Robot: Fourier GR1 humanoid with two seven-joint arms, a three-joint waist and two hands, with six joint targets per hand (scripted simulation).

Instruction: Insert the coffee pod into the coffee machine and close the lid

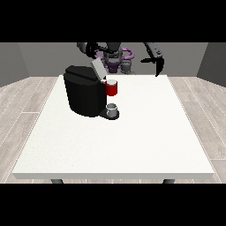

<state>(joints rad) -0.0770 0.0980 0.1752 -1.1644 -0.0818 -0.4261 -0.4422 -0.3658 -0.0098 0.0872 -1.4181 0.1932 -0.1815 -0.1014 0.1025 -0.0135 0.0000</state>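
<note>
Machine [84, 95] near the table's [132, 145] far left corner, lid [98, 68] tilted up and open. Pod not made out; perhaps already in the red holder [112, 88] above the cup [112, 109]. Hand at the view's left [91, 50] just behind and above the lid, nearer; fingers cannot be told. Hand at the view's right [156, 61] well apart, raised, holding nothing, fingers hanging relaxed.
</note>
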